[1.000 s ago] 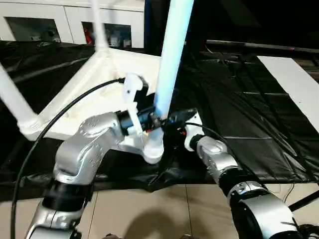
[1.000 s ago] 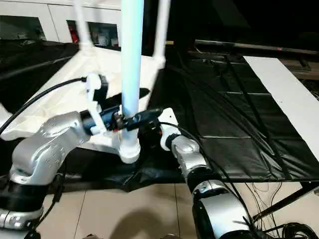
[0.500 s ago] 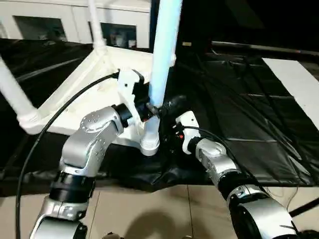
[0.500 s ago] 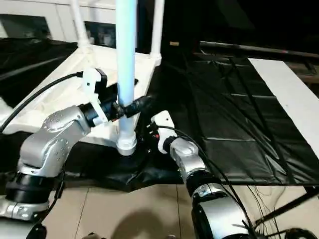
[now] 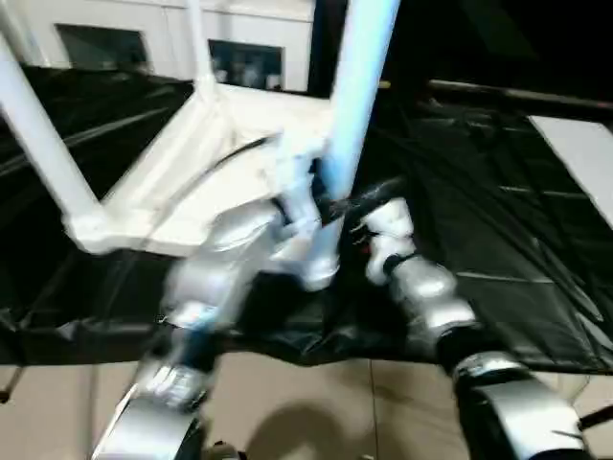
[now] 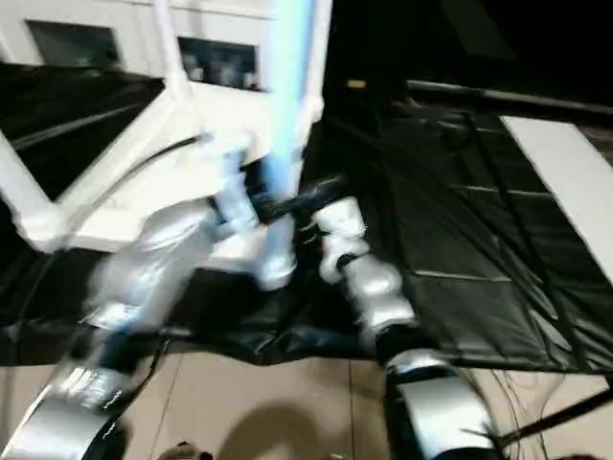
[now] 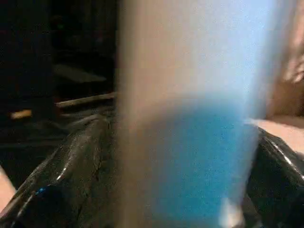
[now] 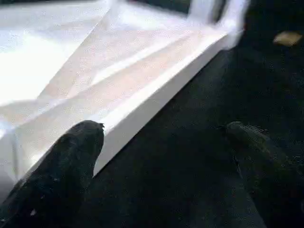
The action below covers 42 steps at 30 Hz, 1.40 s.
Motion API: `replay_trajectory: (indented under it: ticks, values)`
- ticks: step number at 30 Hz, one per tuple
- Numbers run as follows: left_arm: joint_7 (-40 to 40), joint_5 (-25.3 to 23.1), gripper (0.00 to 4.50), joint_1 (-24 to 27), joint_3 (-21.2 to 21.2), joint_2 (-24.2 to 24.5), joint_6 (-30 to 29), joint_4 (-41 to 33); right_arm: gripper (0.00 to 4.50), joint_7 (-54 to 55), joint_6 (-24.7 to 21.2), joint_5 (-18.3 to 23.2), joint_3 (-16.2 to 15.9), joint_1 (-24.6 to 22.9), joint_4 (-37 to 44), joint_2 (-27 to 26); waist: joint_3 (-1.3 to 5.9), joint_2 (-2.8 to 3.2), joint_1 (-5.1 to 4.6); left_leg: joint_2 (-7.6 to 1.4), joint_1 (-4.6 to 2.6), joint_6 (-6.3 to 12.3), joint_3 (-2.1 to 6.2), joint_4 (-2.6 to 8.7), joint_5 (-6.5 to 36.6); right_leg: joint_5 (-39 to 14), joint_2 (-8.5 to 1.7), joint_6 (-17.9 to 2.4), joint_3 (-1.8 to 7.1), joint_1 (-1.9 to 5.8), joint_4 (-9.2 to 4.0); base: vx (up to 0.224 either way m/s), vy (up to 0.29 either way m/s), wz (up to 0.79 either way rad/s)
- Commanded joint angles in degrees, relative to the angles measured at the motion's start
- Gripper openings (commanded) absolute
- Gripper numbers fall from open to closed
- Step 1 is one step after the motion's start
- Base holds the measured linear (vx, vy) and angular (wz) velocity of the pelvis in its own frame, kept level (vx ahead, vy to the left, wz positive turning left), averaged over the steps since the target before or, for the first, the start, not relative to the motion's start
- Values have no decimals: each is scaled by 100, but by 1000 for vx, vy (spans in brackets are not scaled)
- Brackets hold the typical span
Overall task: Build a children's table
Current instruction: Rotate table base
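The children's table lies upside down: its white tabletop (image 5: 192, 182) rests on black cloth with white legs standing in its corner sockets. The near leg (image 5: 350, 125) rises from the socket (image 5: 321, 273) at the near right corner. My left gripper (image 5: 321, 206) is at this leg partway up. In the left wrist view the leg (image 7: 185, 118) stands between the wide-apart black fingers (image 7: 71, 180), so the left gripper (image 7: 185, 190) is open. My right gripper (image 5: 369, 196) hovers just right of the leg. It is open and holds nothing, its fingers (image 8: 66, 166) over the cloth beside the tabletop's edge (image 8: 142, 104).
Another leg (image 5: 38, 134) stands at the near left corner and one (image 5: 199, 48) at the back. Black cloth (image 5: 479, 211) spreads to the right. A flat white board (image 5: 584, 153) lies at far right. A white cabinet (image 5: 144, 38) stands behind. Tiled floor (image 5: 287, 393) lies in front.
The view has shifted and tilted. My right gripper has come off the leg's base and now stands beside it. My left arm, blurred, stays at the leg.
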State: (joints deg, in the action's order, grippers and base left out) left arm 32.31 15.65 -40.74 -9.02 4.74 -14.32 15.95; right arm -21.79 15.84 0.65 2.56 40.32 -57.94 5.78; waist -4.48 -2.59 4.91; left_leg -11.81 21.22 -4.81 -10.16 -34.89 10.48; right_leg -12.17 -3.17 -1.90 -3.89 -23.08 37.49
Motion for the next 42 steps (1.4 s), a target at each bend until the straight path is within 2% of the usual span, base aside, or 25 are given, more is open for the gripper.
replay_trajectory:
  ticks: [1, 3, 4, 8, 10, 14, 15, 16, 17, 20, 21, 23, 24, 27, 29, 30, 31, 33, 35, 36, 38, 39, 40, 41, 42]
  values:
    - [138, 127, 450, 66, 102, 72, -72, -126, 448, -109, -2, 136, 103, -191, 287, 88, 494, 35, 34, -127, -3, 218, 54, 365, 524, 114, -476, -1121, 329, 409, -406, 0, 0, 0]
    - [267, 267, 450, 146, 139, 63, -135, -326, 448, -174, -20, 162, 108, -290, 440, 101, 510, 37, 30, -125, -23, 320, 37, 344, 378, 465, -457, -1260, 332, 387, -383, 0, 0, 0]
    - [389, 445, 450, 303, 162, 7, -179, -632, 448, -264, -39, 187, 97, -423, 626, 117, 502, -3, 32, -128, -1, 391, 35, 348, 325, 574, -464, -1343, 326, 408, -371, 0, 0, 0]
    - [539, 660, 450, 721, 174, -77, -115, -1026, 448, -335, -85, 218, 57, -661, 958, 148, 502, 29, 52, -172, -36, 489, 24, 359, 369, 541, -461, -1457, 318, 377, -386, 0, 0, 0]
    - [760, 872, 450, 1197, 155, 22, -187, -1422, 448, -290, -196, 374, 179, -805, 1243, 144, 484, 38, 36, -179, -43, 432, 24, 380, 579, 227, -465, -1385, 318, 366, -422, 0, 0, 0]
    - [901, 1043, 450, 1461, 135, 113, -240, -1606, 448, -257, -342, 515, 241, -931, 1540, 137, 467, 48, 27, -168, -81, 256, 13, 401, 808, -239, -439, -1182, 325, 334, -475, 0, 0, 0]
    - [1005, 1196, 450, 1832, 124, 245, -365, -1852, 448, -213, -681, 639, 296, -1087, 1888, 144, 457, 99, 34, -174, -72, 204, 24, 412, 845, -275, -445, -1150, 332, 340, -482, 0, 0, 0]
    - [991, 1162, 450, 2103, 110, 347, -371, -1962, 448, -161, -911, 693, 329, -1204, 2112, 157, 463, 69, 21, -190, -35, 185, 49, 425, 734, -61, -441, -1097, 333, 385, -442, 0, 0, 0]
    - [712, 927, 450, 2466, 213, 433, -336, -1968, 448, -86, -1313, 799, 408, -1385, 2443, 154, 465, 83, 5, -177, -56, 198, 39, 421, 710, 25, -403, -1041, 333, 363, -440, 0, 0, 0]
    - [427, 750, 450, 2668, 374, 410, -299, -1991, 448, -102, -1512, 838, 411, -1528, 2684, 150, 473, 112, -6, -156, -72, 180, 17, 414, 760, -71, -392, -969, 339, 337, -482, 0, 0, 0]
    - [115, 625, 450, 2897, 576, 352, -210, -2124, 448, -38, -1641, 773, 370, -1669, 2908, 152, 439, 105, -4, -158, -76, 94, 18, 437, 1042, -603, -408, -894, 333, 324, -549, 0, 0, 0]
    - [-328, 402, 450, 3164, 768, 360, -232, -2308, 448, 140, -1697, 702, 354, -1821, 3158, 119, 409, 93, -13, -180, -69, -4, 38, 466, 1237, -1000, -426, -787, 330, 320, -588, 0, 0, 0]
    - [-764, 51, 450, 3437, 927, 424, -79, -2451, 448, 234, -1733, 694, 306, -2034, 3530, 85, 391, 59, -22, -184, -69, -8, 43, 474, 1372, -1238, -414, -650, 333, 305, -622, 0, 0, 0]
    - [-969, -114, 450, 3650, 1016, 489, 63, -2572, 448, 291, -1917, 685, 244, -2260, 3939, 85, 388, 55, -46, -146, -84, -10, 42, 473, 1491, -1835, -408, -353, 332, 265, -686, 0, 0, 0]
    - [-1253, -293, 450, 3933, 1184, 547, 144, -2670, 448, 297, -2332, 690, 128, -2625, 4504, 83, 369, 54, -52, -143, -66, 2, 55, 491, 1499, -1950, -384, -242, 336, 244, -703, 0, 0, 0]
    - [-1499, -406, 450, 4081, 1310, 511, 148, -2697, 448, 227, -2443, 774, 74, -2853, 4800, 57, 382, 4, -55, -158, -67, 19, 52, 485, 1478, -1920, -396, -227, 340, 241, -707, 0, 0, 0]
    - [-1662, -492, 450, 4166, 1388, 454, 197, -2717, 448, 209, -2540, 819, 43, -2976, 4959, 31, 381, 44, -47, -169, -57, 24, 62, 493, 1447, -1785, -401, -238, 345, 238, -684, 0, 0, 0]
    - [-2047, -660, 450, 4322, 1530, 301, 202, -2786, 448, 208, -2724, 916, -7, -3203, 5261, -27, 362, 30, -68, -187, -125, -27, 71, 529, 1999, -2236, -387, -167, 320, 252, -709, 0, 0, 0]
    - [-2314, -720, 450, 4349, 1540, 126, 175, -2881, 448, 182, -2615, 902, -89, -3285, 5348, -47, 339, 45, -81, -137, -293, 4, 67, 528, 2807, -3303, -348, -64, 238, 242, -878, 0, 0, 0]
    - [-2376, -736, 450, 4347, 1511, 72, 165, -2911, 448, 172, -2551, 853, -137, -3303, 5350, -43, 318, 85, -75, -134, -349, 24, 68, 531, 2961, -3457, -339, -78, 212, 232, -914, 0, 0, 0]
    - [-2418, -760, 450, 4354, 1474, 40, 186, -2920, 448, 192, -2559, 825, -179, -3331, 5388, -34, 200, 82, -150, -84, -602, 72, 78, 508, 3567, -4240, -270, 48, -5, 229, -1163, 0, 0, 0]
    - [-2421, -780, 450, 4352, 1460, 48, 187, -2914, 448, 198, -2560, 820, -184, -3333, 5387, -35, 204, 98, -168, -90, -623, 75, 98, 517, 3622, -4245, -282, 73, -46, 284, -1183, 0, 0, 0]
    - [-2428, -902, 450, 4338, 1357, 123, 220, -2861, 448, 241, -2622, 786, -207, -3362, 5429, -45, 198, 180, -198, -119, -656, 62, 146, 573, 3793, -4095, -297, 86, -117, 375, -1204, 0, 0, 0]
    - [-2425, -913, 450, 4336, 1342, 134, 223, -2848, 448, 250, -2635, 780, -210, -3368, 5438, -48, 193, 165, -246, -140, -645, 59, 180, 604, 3884, -3991, -296, 99, -166, 419, -1192, 49, 47, -18]
    - [-2432, -921, 450, 4336, 1327, 140, 243, -2816, 448, 279, -2713, 770, -219, -3398, 5509, -57, 234, 178, -297, -144, -594, 44, 214, 652, 3883, -3782, -345, 56, -146, 555, -1159, 55, 54, -20]
